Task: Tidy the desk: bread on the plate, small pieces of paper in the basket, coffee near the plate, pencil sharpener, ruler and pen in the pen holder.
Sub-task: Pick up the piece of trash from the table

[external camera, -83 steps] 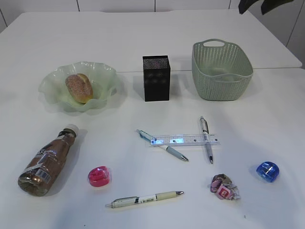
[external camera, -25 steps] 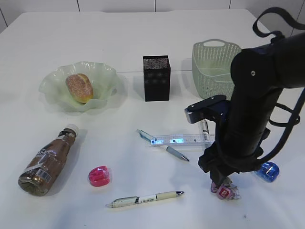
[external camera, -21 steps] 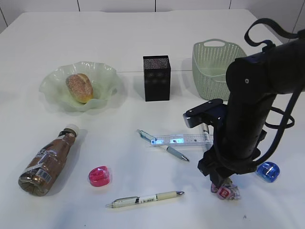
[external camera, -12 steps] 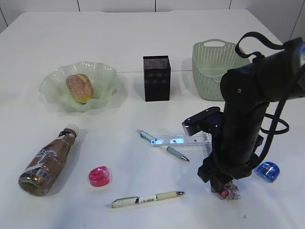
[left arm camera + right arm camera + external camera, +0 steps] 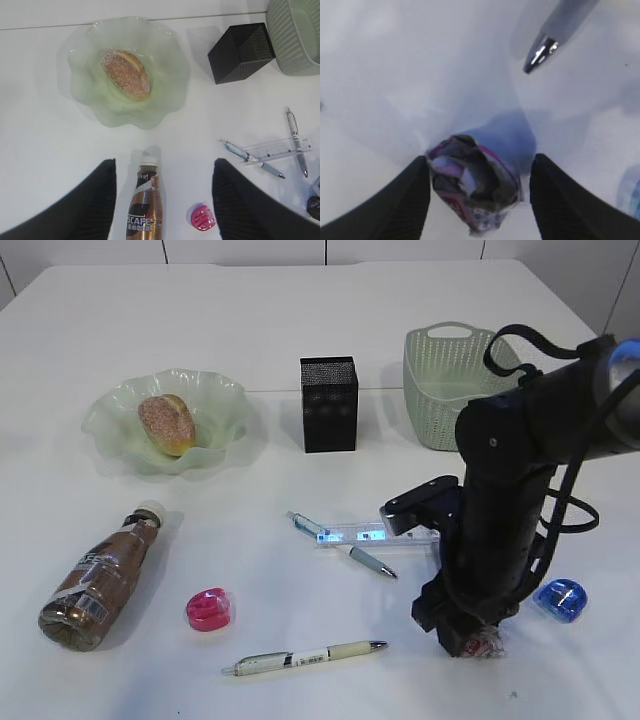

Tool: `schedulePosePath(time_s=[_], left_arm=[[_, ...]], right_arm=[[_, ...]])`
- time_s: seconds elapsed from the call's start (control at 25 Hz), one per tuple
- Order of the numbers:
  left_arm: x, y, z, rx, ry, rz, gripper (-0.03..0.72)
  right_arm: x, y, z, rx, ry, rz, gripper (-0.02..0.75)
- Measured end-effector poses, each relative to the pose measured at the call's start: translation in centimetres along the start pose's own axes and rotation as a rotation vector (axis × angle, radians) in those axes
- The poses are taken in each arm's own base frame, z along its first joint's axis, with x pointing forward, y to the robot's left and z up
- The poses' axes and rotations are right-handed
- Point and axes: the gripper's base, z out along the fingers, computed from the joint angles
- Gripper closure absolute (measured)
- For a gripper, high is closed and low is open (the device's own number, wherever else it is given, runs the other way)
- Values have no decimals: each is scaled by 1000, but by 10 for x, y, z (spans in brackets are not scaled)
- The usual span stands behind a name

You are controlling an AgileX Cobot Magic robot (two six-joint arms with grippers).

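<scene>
My right gripper [image 5: 462, 635] is open and low over the table, one finger on each side of the crumpled paper [image 5: 475, 180], which lies on the table [image 5: 486, 645]. My left gripper [image 5: 163, 162] is open and empty, high above the coffee bottle [image 5: 146, 210], which lies on its side [image 5: 100, 580]. The bread [image 5: 166, 424] sits on the green plate [image 5: 215, 400]. A clear ruler [image 5: 350, 534] lies across a pen [image 5: 340, 547]. Another pen [image 5: 305, 656] lies near the front. A pink sharpener [image 5: 208, 609] and a blue sharpener [image 5: 560, 597] are on the table.
The black pen holder [image 5: 328, 403] stands at the back centre and the green basket [image 5: 440, 390] at the back right, partly behind my right arm. A pen tip [image 5: 545, 47] shows just beyond the paper in the right wrist view.
My right arm came in from the right and lowered onto the crumpled paper; its fingers now straddle it. Nothing else has moved.
</scene>
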Motion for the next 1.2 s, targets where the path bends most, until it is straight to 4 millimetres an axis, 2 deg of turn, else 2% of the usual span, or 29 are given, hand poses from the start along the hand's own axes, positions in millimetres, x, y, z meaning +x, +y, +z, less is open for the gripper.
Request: schedulePosePath(time_s=[0.28,0.48,0.52,0.6,0.72,0.76,1.0,1.04,1.16,1.2], left_arm=[[0,0,0,0,0,0,263],[0,0,0,0,0,0,263],[0,0,0,0,0,0,263],[0,0,0,0,0,0,263],[0,0,0,0,0,0,263],[0,0,0,0,0,0,263],[0,0,0,0,0,0,274],[0,0,0,0,0,0,276],[0,0,0,0,0,0,279],[0,0,0,0,0,0,279]], right_arm=[[0,1,4,-8,12,3,239],[-1,1,4,-8,10,4,286],[-1,1,4,-8,10,4,384],[-1,1,4,-8,10,4,475],[0,1,4,-9,23,3,654],[1,1,4,-11,28,4,675],[2,1,-4,-21,98,5,703],[-3,1,-16,-24,128,8,704],[0,1,-21,-29,180,20,704],[-17,1,-41,-30,117,34,705]])
